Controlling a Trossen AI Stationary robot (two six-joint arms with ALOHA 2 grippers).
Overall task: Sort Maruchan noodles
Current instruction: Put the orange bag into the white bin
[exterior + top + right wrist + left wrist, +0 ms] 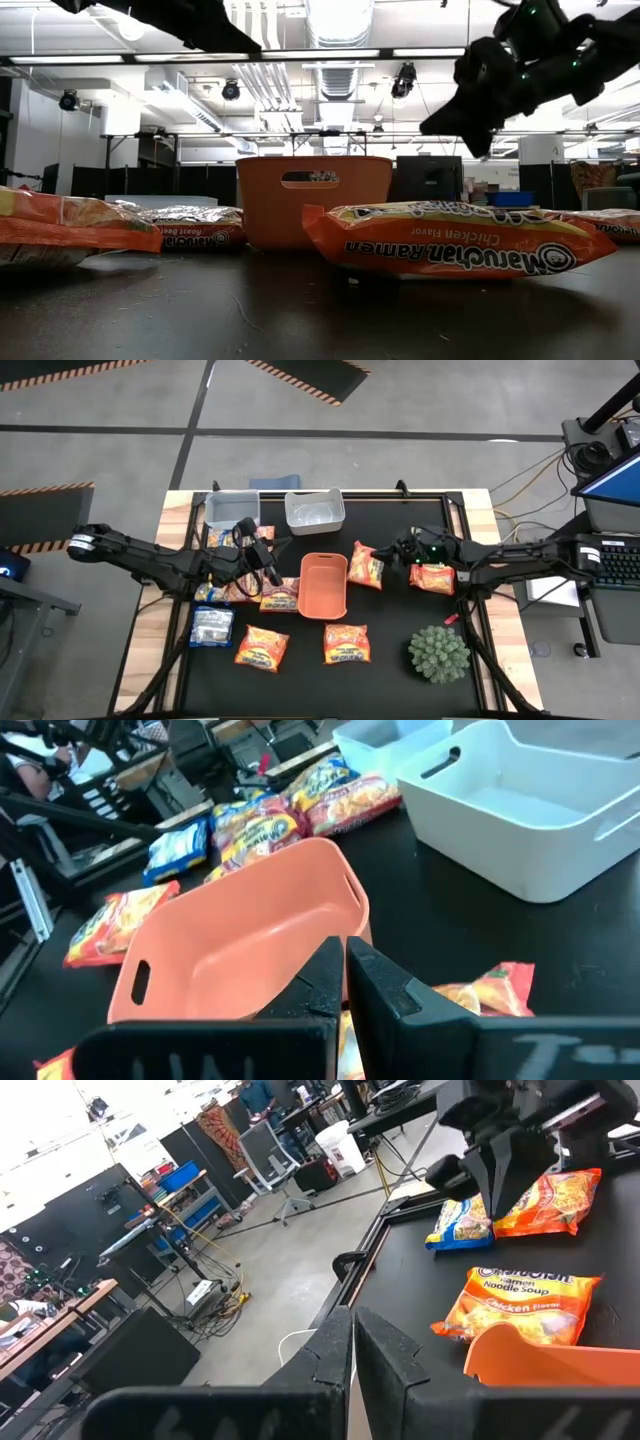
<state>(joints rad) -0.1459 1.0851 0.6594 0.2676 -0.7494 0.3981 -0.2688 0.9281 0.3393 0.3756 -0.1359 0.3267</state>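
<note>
Several Maruchan packets lie flat on the black table: orange ones (366,565), (262,648), (346,643), (433,577), a cluster with blue-and-yellow ones (240,590) and a pale silvery-blue one (212,625). My left gripper (272,556) hovers shut and empty over the cluster, left of the orange tray (323,583); its wrist view shows the fingers (352,1345) closed together. My right gripper (388,550) hangs shut and empty above the table, just right of packet (490,990) and the tray (250,940).
A grey bin (232,510) and a white bin (314,510) stand at the table's far edge, the white one (520,800) beyond the tray. A spiky green plant ball (438,652) sits near the right front. Bare black surface lies between the front packets and the ball.
</note>
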